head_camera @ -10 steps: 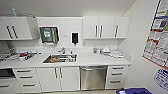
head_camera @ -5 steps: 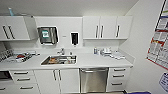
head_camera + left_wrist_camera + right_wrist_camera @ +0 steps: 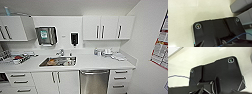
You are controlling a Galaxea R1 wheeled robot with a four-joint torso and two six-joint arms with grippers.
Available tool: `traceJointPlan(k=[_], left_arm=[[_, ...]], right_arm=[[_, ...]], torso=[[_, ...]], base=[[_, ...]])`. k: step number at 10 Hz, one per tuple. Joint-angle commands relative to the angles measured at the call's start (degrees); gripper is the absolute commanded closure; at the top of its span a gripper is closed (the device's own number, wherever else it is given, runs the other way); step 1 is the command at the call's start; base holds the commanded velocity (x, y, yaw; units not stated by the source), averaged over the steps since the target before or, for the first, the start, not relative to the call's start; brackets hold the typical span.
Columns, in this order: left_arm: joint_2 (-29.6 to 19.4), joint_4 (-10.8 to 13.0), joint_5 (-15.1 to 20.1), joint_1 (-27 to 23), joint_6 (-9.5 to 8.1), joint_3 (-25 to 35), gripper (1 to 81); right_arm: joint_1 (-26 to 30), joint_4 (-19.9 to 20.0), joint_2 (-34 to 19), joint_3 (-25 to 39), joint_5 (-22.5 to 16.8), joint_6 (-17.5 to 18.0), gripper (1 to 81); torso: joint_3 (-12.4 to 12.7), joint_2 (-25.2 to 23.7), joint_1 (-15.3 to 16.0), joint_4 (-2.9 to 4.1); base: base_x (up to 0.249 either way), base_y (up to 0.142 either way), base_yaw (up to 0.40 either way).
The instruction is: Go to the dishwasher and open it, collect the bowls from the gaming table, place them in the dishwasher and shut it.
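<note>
Brushed steel, shut: dishwasher (image 3: pixel 94 81) built in under the white table (image 3: pixel 100 63), bar handle across its top, between a pair of white doors (image 3: pixel 56 81) on one side and a stack of three drawers (image 3: pixel 120 78) on the other. Steel sink (image 3: pixel 58 61) set into the table above and to the left of it, something orange lying inside, tap (image 3: pixel 60 52) behind. On the wall above the sink, one steel towel dispenser (image 3: pixel 46 35) and one dark soap dispenser (image 3: pixel 74 39). Three upper cabinet doors (image 3: pixel 108 28) to the right with dark handles. Small clutter near the back wall right of the sink, too blurred to name; more clutter at the table's far left. Poster (image 3: pixel 161 48) with red border on the right wall. Arms: in both wrist views just the robot's dark plate over pale floor (image 3: pixel 183 15), with grey padded seat-like blocks at one corner of the left wrist view. Left claw and right claw: cannot tell whether open or closed, or whether anything is held. No bowls or gaming table to place.
</note>
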Motion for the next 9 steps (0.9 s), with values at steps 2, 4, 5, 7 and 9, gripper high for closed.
traceJointPlan(k=[2, 4, 5, 7, 9], left_arm=[[-0.9, 0.0, 2.4, -3.6, -0.04, 0.5, 1.0], [-0.9, -0.1, 2.4, -3.6, -0.04, 0.5, 1.0], [-1.0, -0.1, 2.4, -3.6, -0.04, 0.5, 1.0], [-1.1, -0.1, 2.4, -3.6, -0.04, 0.4, 1.0], [-0.9, -0.1, 2.4, -3.7, -0.04, 0.4, 1.0]], right_arm=[[2.6, 0.2, -1.0, 0.4, -2.5, -0.1, 1.0], [2.7, 0.2, -1.0, 0.3, -2.5, -0.1, 1.0], [2.7, 0.2, -0.9, 0.3, -2.5, -0.1, 1.0], [2.5, 0.2, -0.9, 0.2, -2.5, -0.1, 1.0], [2.5, 0.2, -1.0, 0.2, -2.5, -0.1, 1.0]], torso=[[0.0, 0.0, 0.0, 0.0], [0.0, 0.0, 0.0, 0.0], [0.0, 0.1, 0.1, 0.0], [0.0, 0.0, 0.0, 0.0], [0.0, 0.0, -0.2, 0.0]], base=[[0.136, 0.0, 0.0], [0.129, 0.0, 0.0], [0.124, 0.0, 0.0], [0.115, 0.0, 0.0], [0.113, 0.0, 0.0]])
